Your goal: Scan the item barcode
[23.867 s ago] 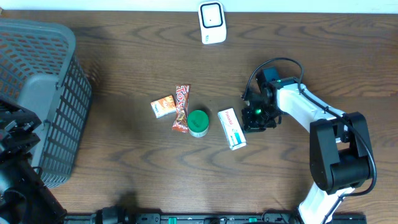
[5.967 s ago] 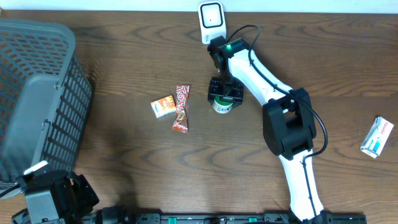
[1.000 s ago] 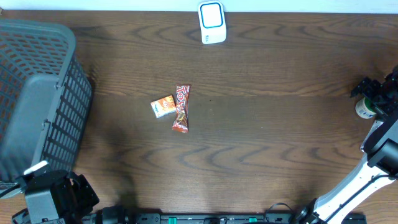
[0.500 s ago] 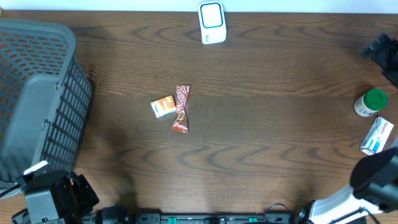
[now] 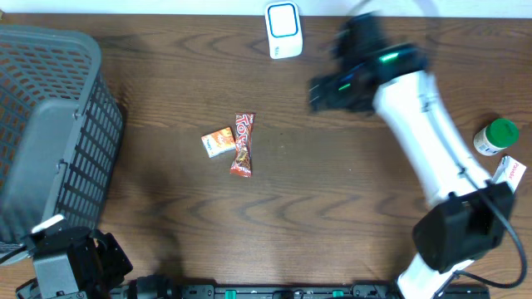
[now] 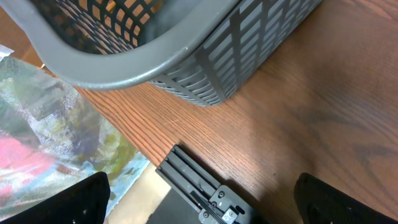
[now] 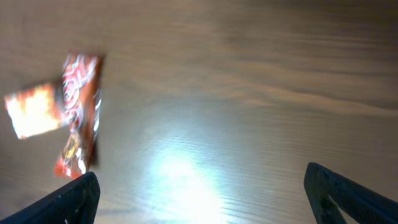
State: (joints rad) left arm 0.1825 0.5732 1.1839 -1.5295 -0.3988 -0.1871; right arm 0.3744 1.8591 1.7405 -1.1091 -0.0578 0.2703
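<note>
Overhead alone, scanner (image 5: 283, 31) and bottle (image 5: 496, 137), wrist views, left tool (image 6: 202, 199), right tool (image 7: 202, 196), both spread empty

Table (image 5: 274, 208): dark brown wood with strong grain, filling the overhead view.

Basket (image 5: 87, 158): grey plastic with lattice walls and a solid rounded rim. It stands on the table at 9 o'clock and runs along the left edge toward 7 o'clock. In the left wrist view its rim curves across the top from 11 to 1 o'clock, and the lattice wall meets the tabletop just below.

Black slotted rail (image 5: 249, 291): runs along the table edge at 6 o'clock in the overhead view.

Mottled green, grey and pink surface (image 6: 50, 137): lies beyond the table edge at 8 o'clock in the left wrist view. It is blurred and I cannot identify it.
</note>
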